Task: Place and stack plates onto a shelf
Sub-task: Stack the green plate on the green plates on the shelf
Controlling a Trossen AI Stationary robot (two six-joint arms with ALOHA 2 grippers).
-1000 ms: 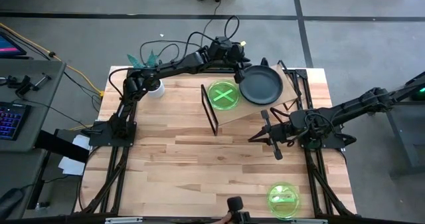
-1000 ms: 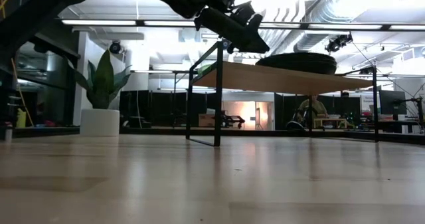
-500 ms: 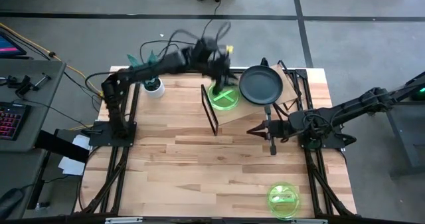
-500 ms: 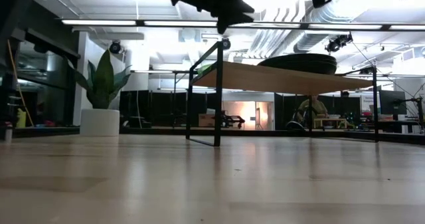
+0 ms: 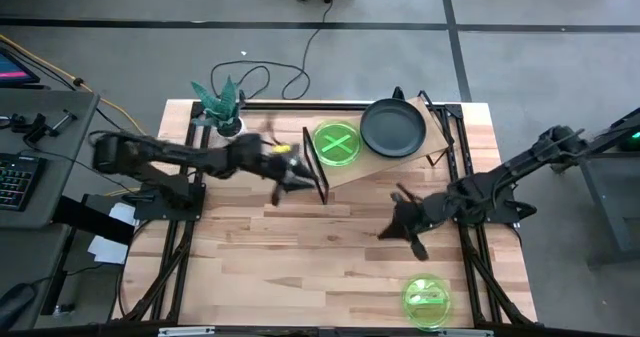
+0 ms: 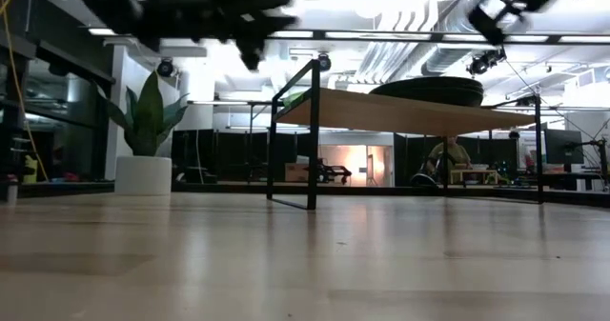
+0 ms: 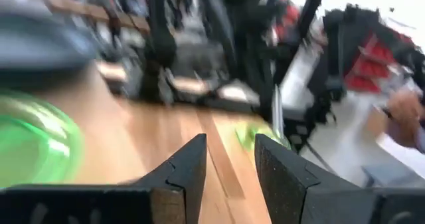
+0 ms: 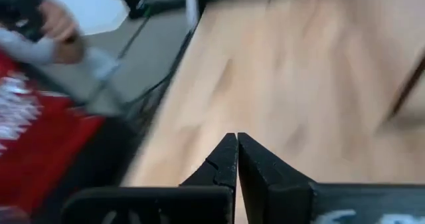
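The shelf (image 5: 362, 166) is a tilted light-wood board on a black frame at the table's far middle. A neon-green plate (image 5: 337, 144) and a dark grey plate (image 5: 392, 127) rest flat on the shelf (image 6: 400, 112), side by side. More green plates (image 5: 427, 300) lie on the table at its near right. My left gripper (image 5: 290, 180) hovers open just left of the shelf's frame, and its wrist view shows my left gripper (image 7: 230, 163) empty beside a blurred green plate (image 7: 33, 141). My right gripper (image 5: 400, 227) is shut in the air between the shelf and the near green plates.
A white pot with a green plant (image 5: 227, 123) stands at the table's far left corner, also in the low view (image 6: 143, 159). Bare tabletop stretches across the middle and near left (image 5: 270, 267). A camera mount sits at the near edge. A person's hand (image 8: 56, 24) shows off the table.
My left gripper has pulled away from the dark plate on the shelf, swinging quickly toward the table's left and near side and ending beside the shelf's left frame. My right gripper has moved toward the near edge. Both plates on the shelf have stayed put.
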